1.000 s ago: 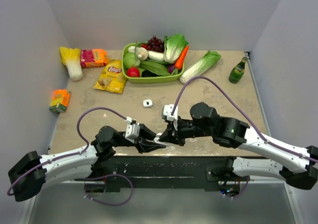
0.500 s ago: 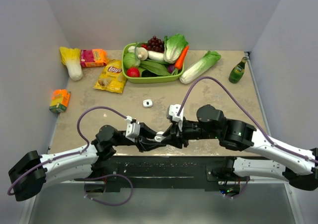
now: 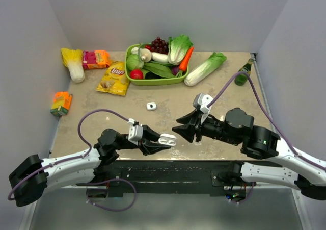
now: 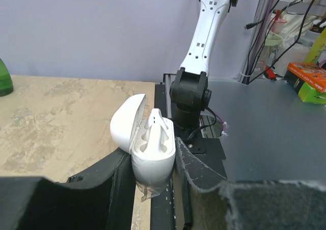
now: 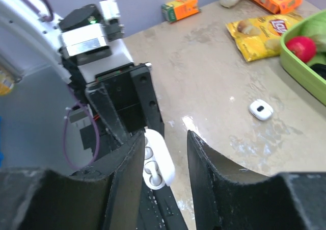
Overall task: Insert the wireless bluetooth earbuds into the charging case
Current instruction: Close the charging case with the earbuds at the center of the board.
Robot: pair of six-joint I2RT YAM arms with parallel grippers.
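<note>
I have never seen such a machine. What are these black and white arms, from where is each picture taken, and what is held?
These are two robot arms. One picture looks down from above; the other two come from cameras on the wrists. The left gripper is shut on an open glossy white charging case, white earbuds seemingly seated inside. The right gripper is open and empty. On the beige table lie a small white case, a green tray of vegetables and a yellow chips bag.
</note>
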